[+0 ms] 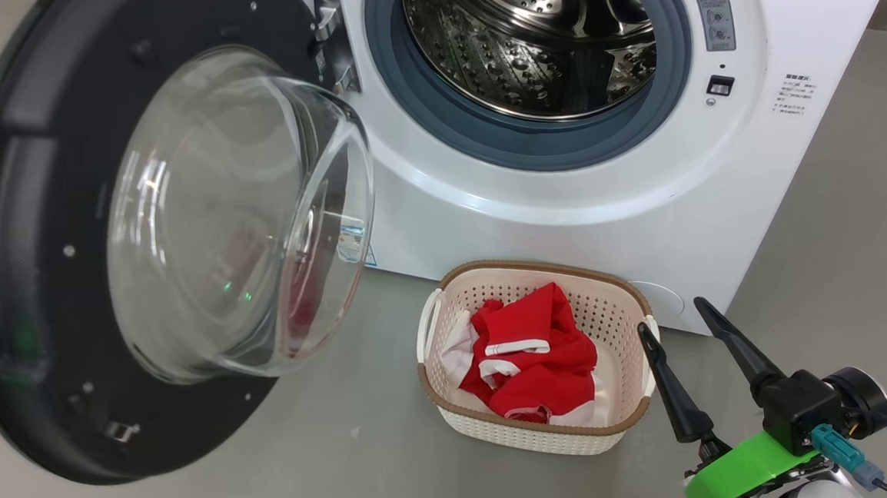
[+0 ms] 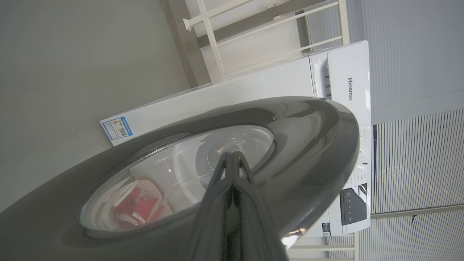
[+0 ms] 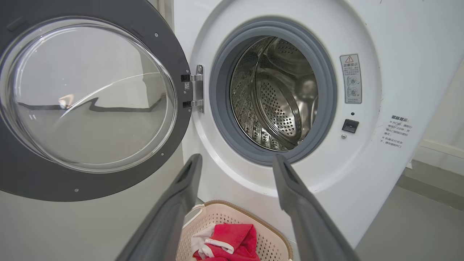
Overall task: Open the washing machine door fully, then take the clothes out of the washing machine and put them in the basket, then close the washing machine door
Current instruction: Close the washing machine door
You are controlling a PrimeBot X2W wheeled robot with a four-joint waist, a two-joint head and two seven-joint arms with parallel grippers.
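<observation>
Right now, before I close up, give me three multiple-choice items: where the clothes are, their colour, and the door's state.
1. The clothes lie: A in the drum; B in the basket; C on the floor.
2. Their main colour: A red; B blue; C green.
3. The washing machine door is: A latched shut; B off its hinge; C open.
Answers: 1 B, the fabric sits inside the basket's walls. 2 A, red with white trim. 3 C, it stands swung away from the drum.
</observation>
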